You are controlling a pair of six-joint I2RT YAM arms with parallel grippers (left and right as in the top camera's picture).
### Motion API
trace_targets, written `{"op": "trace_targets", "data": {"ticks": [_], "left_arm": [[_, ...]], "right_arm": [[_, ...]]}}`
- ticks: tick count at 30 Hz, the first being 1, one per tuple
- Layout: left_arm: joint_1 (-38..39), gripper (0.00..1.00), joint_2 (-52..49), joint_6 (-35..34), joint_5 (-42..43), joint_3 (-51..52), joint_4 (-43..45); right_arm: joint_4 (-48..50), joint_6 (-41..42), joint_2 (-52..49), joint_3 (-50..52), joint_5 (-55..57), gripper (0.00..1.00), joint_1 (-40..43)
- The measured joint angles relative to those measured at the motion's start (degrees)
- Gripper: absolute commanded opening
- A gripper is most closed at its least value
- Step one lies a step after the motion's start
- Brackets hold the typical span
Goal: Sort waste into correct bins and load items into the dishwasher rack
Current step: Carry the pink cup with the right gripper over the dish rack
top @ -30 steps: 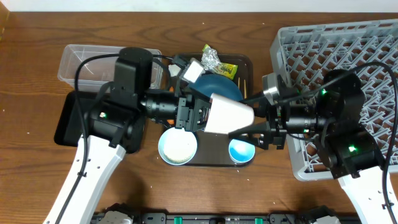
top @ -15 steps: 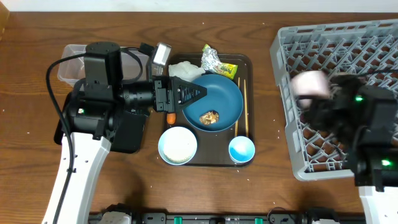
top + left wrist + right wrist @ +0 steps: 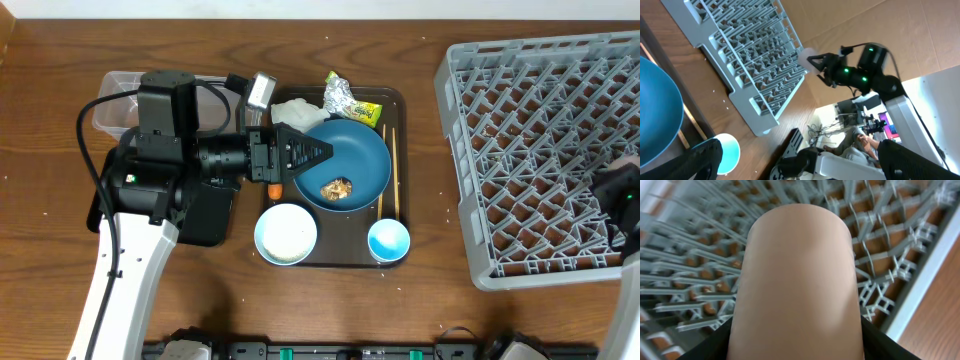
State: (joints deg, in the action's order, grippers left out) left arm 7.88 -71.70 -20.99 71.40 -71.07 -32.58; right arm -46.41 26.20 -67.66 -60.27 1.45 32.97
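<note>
Finding 1: the right tool (image 3: 816, 61) is clenched on the pink cup (image 3: 797, 280), its dark fingers pressing the cup's sides. The cup hangs above the dishwasher rack (image 3: 540, 150), on the side farthest from the dishes, with bare tabletop (image 3: 935, 310) showing just past the rack's rim.

Finding 2: the cup's long axis runs straight out from the tool, and the lattice lies directly beyond its far end. We cannot tell which end is the mouth. We judge that the coming move depends on bringing that axis down into the grid.

Finding 3: the left tool (image 3: 318, 150) is spread and empty. It hovers over the dark blue dish (image 3: 365, 150), near the brown food lump (image 3: 335, 188) and well apart from the rack. The right arm is plainly the nearer one.
</note>
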Motion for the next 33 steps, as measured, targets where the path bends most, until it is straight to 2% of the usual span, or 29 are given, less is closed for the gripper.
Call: {"op": "trace_targets", "data": {"ticks": [5, 7, 10, 11, 16, 20, 22, 24, 26, 31, 33], "left_arm": [[0.0, 1.0, 0.0, 0.02, -0.02, 0.0, -0.07], [-0.02, 1.0, 0.0, 0.02, -0.02, 0.0, -0.04], [0.0, 1.0, 0.0, 0.02, -0.02, 0.0, -0.04], [-0.02, 1.0, 0.0, 0.02, -0.02, 0.0, -0.04], [-0.02, 1.0, 0.0, 0.02, -0.02, 0.0, -0.04], [0.0, 1.0, 0.0, 0.81, -0.48, 0.0, -1.01], [0.24, 1.0, 0.0, 1.75, -2.45, -0.02, -3.65], [0.79, 1.0, 0.0, 2.93, -5.53, 0.0, -7.02], [1.75, 1.0, 0.0, 3.98, -8.76, 0.0, -10.05], [3.91, 1.0, 0.0, 6.45, -15.45, 0.0, -14.53], [4.24, 1.0, 0.0, 6.93, -17.03, 0.0, -15.19]], "right_arm": [[-2.6, 1.79, -6.43, 0.0, -2.21, 0.55, 1.6], [-2.89, 2.19, -8.63, 0.0, -3.19, 0.66, 1.57], [-3.06, 3.06, -10.93, 0.0, -4.61, 0.92, 1.6], [-3.08, 3.15, -11.39, 0.0, -5.2, 0.97, 1.66], [-4.15, 3.5, -11.43, -0.2, -8.07, 0.99, 1.95], [-6.1, 2.32, -9.57, -1.6, -12.46, 0.94, 2.08], [-7.08, 1.07, -7.32, -2.51, -15.72, 0.89, 2.05], [-8.59, -0.04, -4.24, -3.41, -17.77, 0.81, 2.05], [-9.7, -0.46, -1.09, -3.89, -18.14, 0.79, 2.05], [-10.43, -1.25, 1.27, -4.61, -14.01, 0.56, 2.05], [-11.47, -1.33, 0.39, -4.61, -13.22, 0.4, 2.05]]}}
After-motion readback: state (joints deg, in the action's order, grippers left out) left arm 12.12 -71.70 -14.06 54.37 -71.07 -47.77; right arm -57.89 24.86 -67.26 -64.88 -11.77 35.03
